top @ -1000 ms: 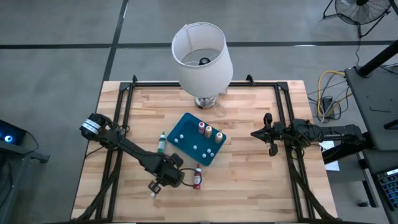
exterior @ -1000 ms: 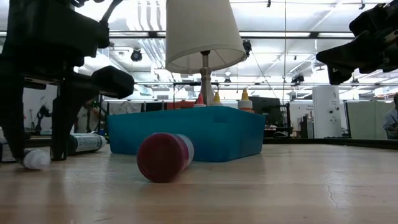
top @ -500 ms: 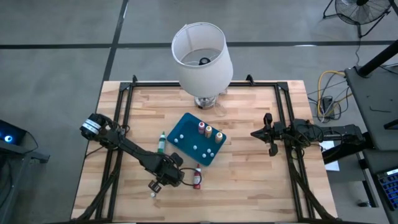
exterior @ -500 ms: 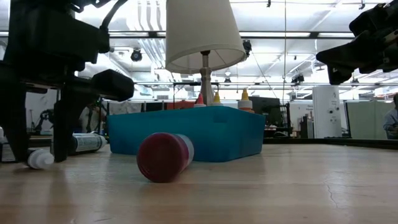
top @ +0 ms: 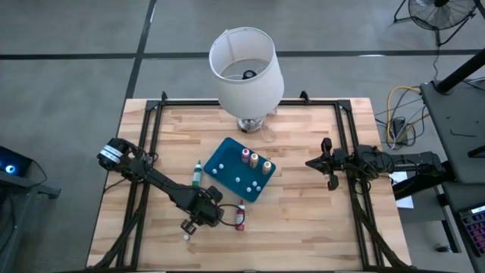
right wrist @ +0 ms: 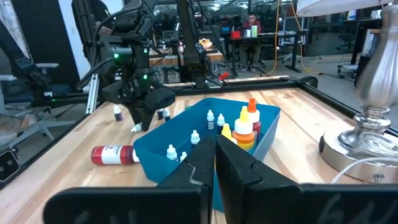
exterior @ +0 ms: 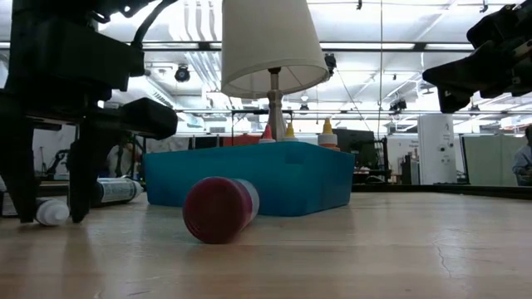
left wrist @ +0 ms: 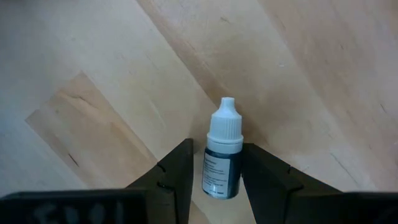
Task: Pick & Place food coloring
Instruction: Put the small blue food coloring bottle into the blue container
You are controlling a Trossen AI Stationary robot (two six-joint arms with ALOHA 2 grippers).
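Food coloring bottle [left wrist: 222,155] lying flat on the worktop [top: 303,212], squarely between the fingers of the left gripper [left wrist: 214,171], long axis along them, white cap pointing away. Fingers parted on either side, not seen pinching. Blue tray [top: 240,169] just beyond, a red bottle [top: 240,218] lying beside, a green one [top: 197,174] farther off. Right gripper [top: 327,163] shut, well apart, waiting.

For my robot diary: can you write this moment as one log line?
left gripper: around white-capped bottle | right gripper: shut, waiting right side | red bottle: lying beside tray
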